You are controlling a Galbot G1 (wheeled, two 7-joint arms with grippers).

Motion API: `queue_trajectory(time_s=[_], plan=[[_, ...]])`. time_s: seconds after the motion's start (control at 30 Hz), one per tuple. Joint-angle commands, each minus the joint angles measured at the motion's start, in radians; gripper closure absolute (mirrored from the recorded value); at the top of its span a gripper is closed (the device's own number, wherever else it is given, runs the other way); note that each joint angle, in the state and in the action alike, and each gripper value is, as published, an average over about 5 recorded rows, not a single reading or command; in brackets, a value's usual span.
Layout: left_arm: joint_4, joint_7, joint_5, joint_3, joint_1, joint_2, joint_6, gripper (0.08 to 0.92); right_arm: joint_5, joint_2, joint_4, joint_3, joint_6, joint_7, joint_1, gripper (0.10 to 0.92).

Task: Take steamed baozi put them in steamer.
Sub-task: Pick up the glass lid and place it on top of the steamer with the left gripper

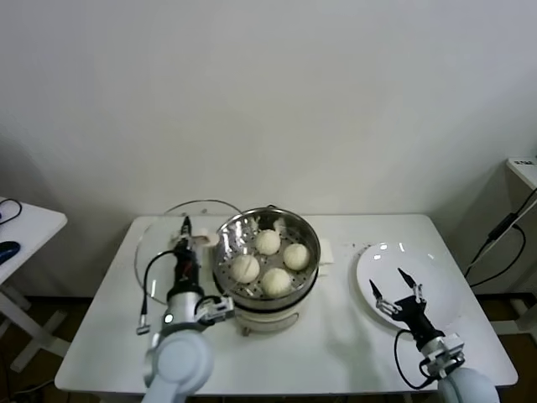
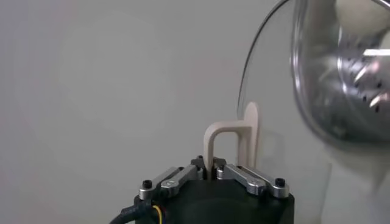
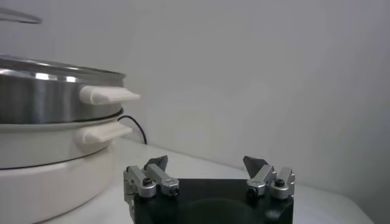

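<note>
Head view first: I've got the steamer (image 1: 267,262) sitting mid-tabletop (image 1: 336,336), and all four buns (image 1: 270,260) are inside on its perforated tray, at roughly twelve, three, six and nine o'clock around the tray's middle. At nine o'clock from the steamer, the glass lid (image 1: 168,243) is held up in the air, and my left gripper (image 1: 186,228) is on it. Left wrist view confirms it: fingers (image 2: 234,173) pressed together on the lid's pale loop handle (image 2: 228,143), with the glass curving away beside the shiny steel wall. At three o'clock from the steamer, the white plate (image 1: 436,281) lies flat, and my right gripper (image 1: 398,285) hangs over its near side, fingers spread wide with nothing between them. Right wrist view shows those fingers (image 3: 155,164) parted, and the steamer's steel wall with its white side handles (image 3: 106,94) stacked above the white base.
</note>
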Motion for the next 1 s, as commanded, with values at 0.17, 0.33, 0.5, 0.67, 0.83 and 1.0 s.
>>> queue_trajectory(time_s=[0.17, 0.33, 0.5, 0.67, 0.83, 1.0], plan=[[0.128, 0.076, 0.094, 0.188, -0.122, -0.075, 0.028, 0.845, -0.05, 0.061, 0.003, 0.032, 0.003, -0.002, -0.015, 0.203], [0.158, 0.091, 0.104, 0.204, -0.139, -0.108, 0.037, 0.845, -0.055, 0.07, 0.01, 0.04, 0.0, -0.001, -0.013, 0.203], [0.188, 0.108, 0.104, 0.223, -0.159, -0.14, 0.049, 0.845, -0.06, 0.078, 0.013, 0.043, -0.002, -0.003, -0.011, 0.203], [0.218, 0.107, 0.095, 0.231, -0.173, -0.165, 0.058, 0.845, -0.055, 0.067, 0.002, 0.047, -0.001, -0.009, -0.011, 0.203], [0.235, 0.105, 0.097, 0.24, -0.196, -0.187, 0.064, 0.845, -0.036, 0.045, -0.011, 0.054, 0.0, -0.013, -0.01, 0.203], [0.261, 0.1, 0.097, 0.243, -0.206, -0.206, 0.066, 0.845, -0.017, 0.032, -0.021, 0.058, 0.001, -0.015, -0.005, 0.203]])
